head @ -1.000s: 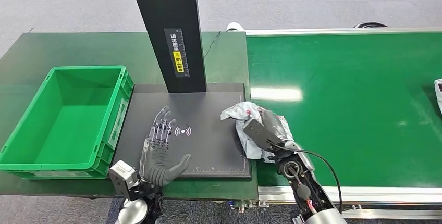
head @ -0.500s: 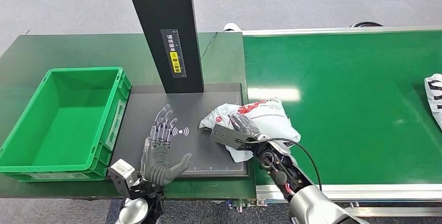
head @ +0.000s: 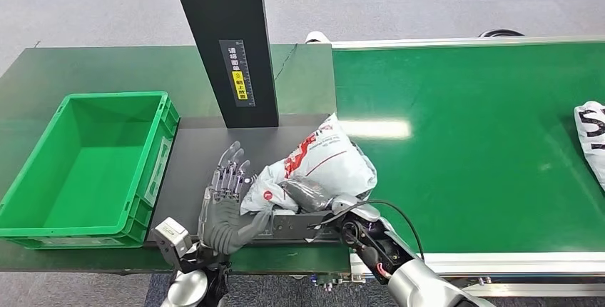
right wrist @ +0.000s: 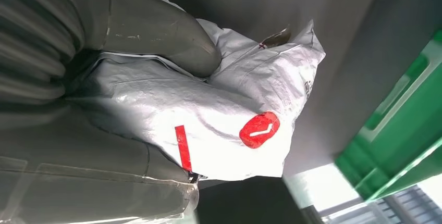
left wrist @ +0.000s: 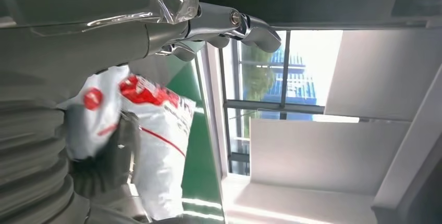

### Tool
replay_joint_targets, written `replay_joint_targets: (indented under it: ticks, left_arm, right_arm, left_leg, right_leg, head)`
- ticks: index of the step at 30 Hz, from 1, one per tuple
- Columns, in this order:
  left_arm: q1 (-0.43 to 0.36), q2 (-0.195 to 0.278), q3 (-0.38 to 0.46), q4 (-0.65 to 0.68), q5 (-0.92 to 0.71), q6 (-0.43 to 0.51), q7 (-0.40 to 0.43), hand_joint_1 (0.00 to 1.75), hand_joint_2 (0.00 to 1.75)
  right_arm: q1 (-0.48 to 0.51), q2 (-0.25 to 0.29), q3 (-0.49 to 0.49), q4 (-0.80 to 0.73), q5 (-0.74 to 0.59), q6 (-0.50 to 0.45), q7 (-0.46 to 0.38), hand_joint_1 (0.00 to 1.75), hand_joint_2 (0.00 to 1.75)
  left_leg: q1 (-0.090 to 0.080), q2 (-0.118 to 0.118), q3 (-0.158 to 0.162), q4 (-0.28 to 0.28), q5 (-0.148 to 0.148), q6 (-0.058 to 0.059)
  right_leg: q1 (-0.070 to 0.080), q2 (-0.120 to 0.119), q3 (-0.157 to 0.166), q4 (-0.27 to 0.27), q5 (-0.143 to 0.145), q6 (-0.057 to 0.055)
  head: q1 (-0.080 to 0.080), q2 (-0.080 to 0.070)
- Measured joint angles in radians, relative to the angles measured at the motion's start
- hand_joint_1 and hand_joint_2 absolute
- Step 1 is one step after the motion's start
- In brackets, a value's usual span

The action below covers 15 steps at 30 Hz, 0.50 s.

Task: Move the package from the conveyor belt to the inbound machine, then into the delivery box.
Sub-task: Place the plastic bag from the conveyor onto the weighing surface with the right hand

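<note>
Nearest you, at about 7 o'clock in the head view, your left hand stands over the front of the inbound machine's dark scanning plate, fingers spread and upright, holding nothing. Its thumb reaches toward the package and its tip sits right against the bag's left edge; you cannot tell whether they actually touch.

Just right of it, at about 6 o'clock, your right hand grips the package, a crumpled white plastic mailer with red markings. The right wrist view shows the thick grey thumb pressed into the bag's upper face, with the bag bunched between thumb and palm. The package sits over the right part of the plate, its right side reaching past the plate's edge toward the conveyor belt; whether it rests on the plate or hangs lifted in the hand is not clear.

At 9 o'clock the green delivery box sits just beside the plate's left edge, on the dark green table.

Further out, at 12 o'clock, the machine's black column rises from the plate's back edge, carrying a yellow label.

At 3 o'clock, far along the belt, a second white parcel lies at the frame's edge.
</note>
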<state>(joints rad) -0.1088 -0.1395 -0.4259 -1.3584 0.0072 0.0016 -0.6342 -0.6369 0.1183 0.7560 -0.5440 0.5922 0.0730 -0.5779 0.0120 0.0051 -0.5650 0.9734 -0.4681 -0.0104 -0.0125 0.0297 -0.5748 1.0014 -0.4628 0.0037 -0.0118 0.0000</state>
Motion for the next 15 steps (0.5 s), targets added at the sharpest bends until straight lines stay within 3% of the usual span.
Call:
replay_joint_targets:
  ticks: [8,15]
  left_arm:
    - [-0.027,-0.004,-0.015,0.018,0.007,-0.004,0.003,0.00,1.75]
    - [-0.043,-0.003,-0.015,0.029,0.015,-0.013,0.003,0.00,1.75]
  right_arm:
    - [-0.003,0.067,0.070,0.025,0.013,-0.034,0.040,1.75,1.75]
    - [-0.023,0.092,0.082,0.070,0.012,-0.066,0.076,1.75,1.75]
  left_leg:
    - [0.000,-0.001,0.000,0.000,0.000,0.000]
    - [0.000,-0.003,0.000,0.000,0.000,0.000]
  right_leg:
    - [0.000,-0.001,0.000,0.000,0.000,0.000]
    - [0.000,-0.003,0.000,0.000,0.000,0.000]
  head:
    - [0.000,0.000]
    - [0.000,0.000]
